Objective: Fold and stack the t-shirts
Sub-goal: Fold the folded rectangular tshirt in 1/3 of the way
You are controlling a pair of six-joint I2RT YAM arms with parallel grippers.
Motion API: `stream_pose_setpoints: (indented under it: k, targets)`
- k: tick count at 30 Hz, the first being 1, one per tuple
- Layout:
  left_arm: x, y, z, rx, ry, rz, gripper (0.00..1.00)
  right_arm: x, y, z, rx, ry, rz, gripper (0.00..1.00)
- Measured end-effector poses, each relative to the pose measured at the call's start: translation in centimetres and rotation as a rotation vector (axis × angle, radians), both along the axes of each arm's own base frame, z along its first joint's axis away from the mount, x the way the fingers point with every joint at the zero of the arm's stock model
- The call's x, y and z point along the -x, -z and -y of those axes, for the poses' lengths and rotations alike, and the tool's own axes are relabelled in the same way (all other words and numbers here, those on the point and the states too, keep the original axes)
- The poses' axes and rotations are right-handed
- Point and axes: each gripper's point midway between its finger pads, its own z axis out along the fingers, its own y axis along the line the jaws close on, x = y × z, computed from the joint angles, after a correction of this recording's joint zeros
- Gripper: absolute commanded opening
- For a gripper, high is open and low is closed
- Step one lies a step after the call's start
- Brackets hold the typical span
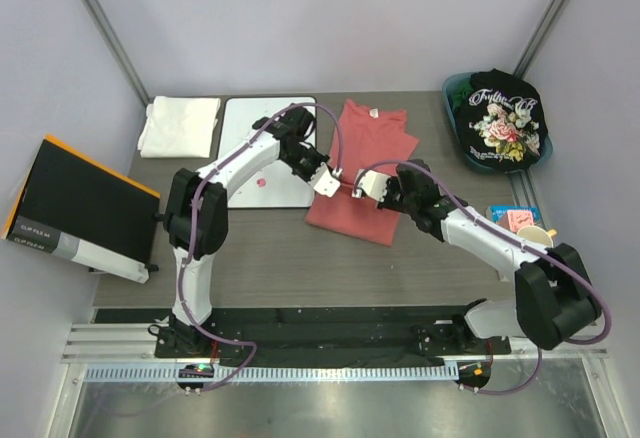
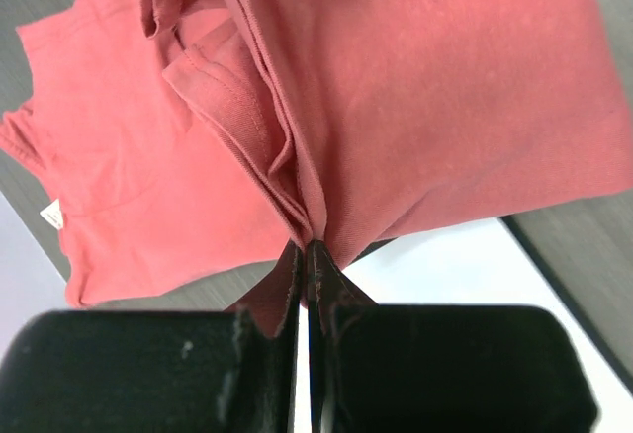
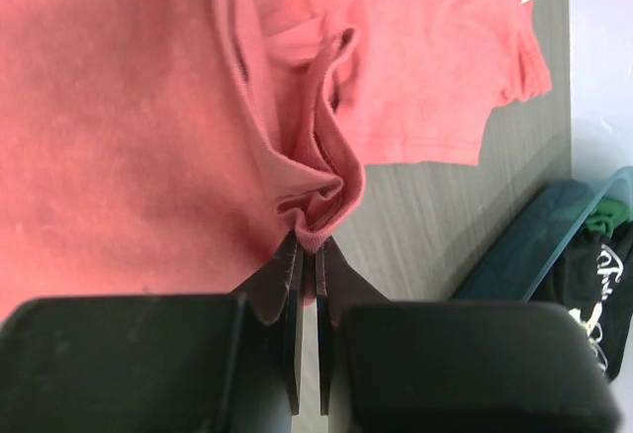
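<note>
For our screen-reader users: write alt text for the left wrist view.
The left gripper is shut on a bunched fold of the salmon-red t-shirt, which fills most of the frame. The grey table and a corner of the white whiteboard show beneath the cloth.

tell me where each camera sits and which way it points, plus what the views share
Top external: fixed above and behind the arms, looking down on the table; both arms show, left gripper and right gripper close together at the salmon-red t-shirt.
Left wrist: on the left arm's wrist, looking along its own fingers, shut on a bunched fold of that shirt.
Right wrist: on the right arm's wrist, looking past its own fingers, shut on the shirt too; black t-shirt in a bin at right.
Shared: all three show the salmon-red t-shirt.
</note>
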Motion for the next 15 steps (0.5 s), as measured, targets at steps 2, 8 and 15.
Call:
stream_pose_setpoints:
  k: [2, 8, 15]
  targets:
    - [-0.7, 0.4, -0.1, 0.004, -0.005, 0.005, 0.00, -1.2, 0.0, 0.0, -0.008, 0.002, 0.004, 0.01]
    - [-2.5, 1.7, -0.1, 0.023, -0.012, 0.022, 0.37, -4.8, 0.0, -0.6, -0.034, 0.009, 0.027, 0.05]
    - [-4.9, 1.3, 1.2, 0.105, -0.074, 0.068, 0.77, -7.9, 0.5, 0.1, -0.019, 0.098, 0.092, 0.89]
